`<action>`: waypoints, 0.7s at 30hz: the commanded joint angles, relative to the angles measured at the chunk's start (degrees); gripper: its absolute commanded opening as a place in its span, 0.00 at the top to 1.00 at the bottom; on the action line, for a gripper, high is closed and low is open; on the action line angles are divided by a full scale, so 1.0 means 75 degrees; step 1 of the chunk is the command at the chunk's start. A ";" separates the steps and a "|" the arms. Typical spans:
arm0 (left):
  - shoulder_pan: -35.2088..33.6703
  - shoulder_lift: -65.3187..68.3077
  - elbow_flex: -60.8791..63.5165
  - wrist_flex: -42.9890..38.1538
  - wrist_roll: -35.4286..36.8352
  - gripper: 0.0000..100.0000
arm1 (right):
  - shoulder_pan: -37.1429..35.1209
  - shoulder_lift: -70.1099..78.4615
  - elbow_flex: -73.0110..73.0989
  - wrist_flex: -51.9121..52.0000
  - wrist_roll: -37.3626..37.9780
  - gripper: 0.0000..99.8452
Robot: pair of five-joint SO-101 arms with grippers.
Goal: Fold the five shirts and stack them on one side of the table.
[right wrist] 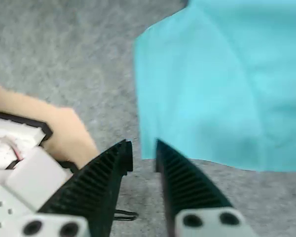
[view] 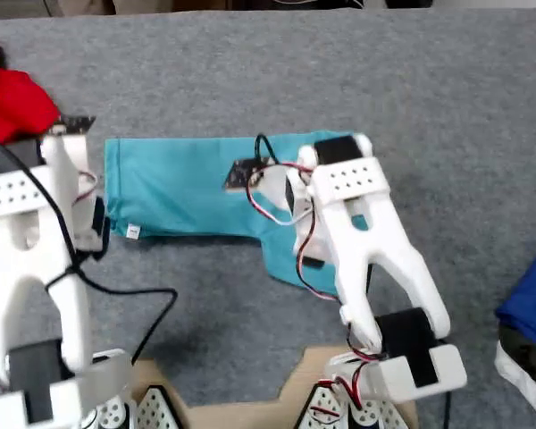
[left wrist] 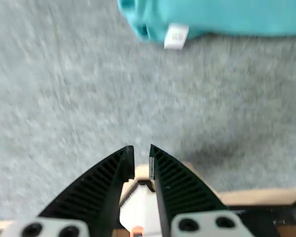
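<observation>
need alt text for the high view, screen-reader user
A teal shirt lies flat across the middle of the grey table, with the right arm stretched over its right end and the left arm beside its left end. A red garment sits at the far left corner; a blue garment lies at the right edge.

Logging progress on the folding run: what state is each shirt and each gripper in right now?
Teal fabric shirt: flat on the grey table, partly folded, one flap sticking out.
Red fabric shirt: crumpled, unfolded, far left corner.
Blue fabric shirt: folded on a pile, right edge.
Left gripper: slightly open, empty.
Right gripper: slightly open, empty, over the teal shirt's edge.
</observation>
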 commanded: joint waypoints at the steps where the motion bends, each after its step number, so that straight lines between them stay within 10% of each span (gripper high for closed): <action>1: -0.0070 -0.0955 0.1008 -0.0070 0.0070 0.93 | -0.0088 -0.0686 0.0662 -0.0141 0.0363 0.87; 21: -0.0246 -0.4038 0.3458 -0.1254 -0.0223 0.93 | -0.0076 -0.1401 0.3417 -0.2637 0.0363 0.79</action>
